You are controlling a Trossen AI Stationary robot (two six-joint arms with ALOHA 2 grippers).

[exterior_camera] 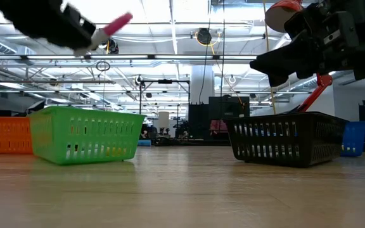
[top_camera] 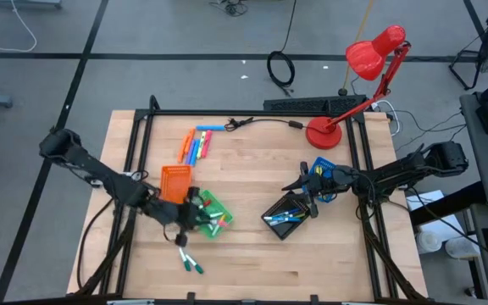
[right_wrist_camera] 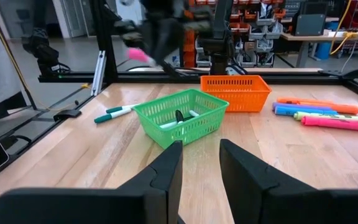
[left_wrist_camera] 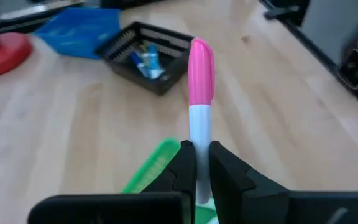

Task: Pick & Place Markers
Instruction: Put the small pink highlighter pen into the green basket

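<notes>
My left gripper is shut on a marker with a white barrel and a pink cap, held in the air above the green tray. The low view shows the same marker high up, well above the green tray. My right gripper hovers open and holds nothing, near the black tray and the blue tray. Several markers lie in a row on the far part of the table. Two green markers lie near the front. My left gripper pinches the marker's white barrel between its two fingers. The marker runs on forward in line with the fingers, pink cap end leading. It is lifted clear of the table and trays, and in the low view it slants upward.
An orange tray stands just behind the green one. The black tray holds some blue markers. A red desk lamp stands at the far right, its base on the table, and a thin black cable runs along the far edge.
</notes>
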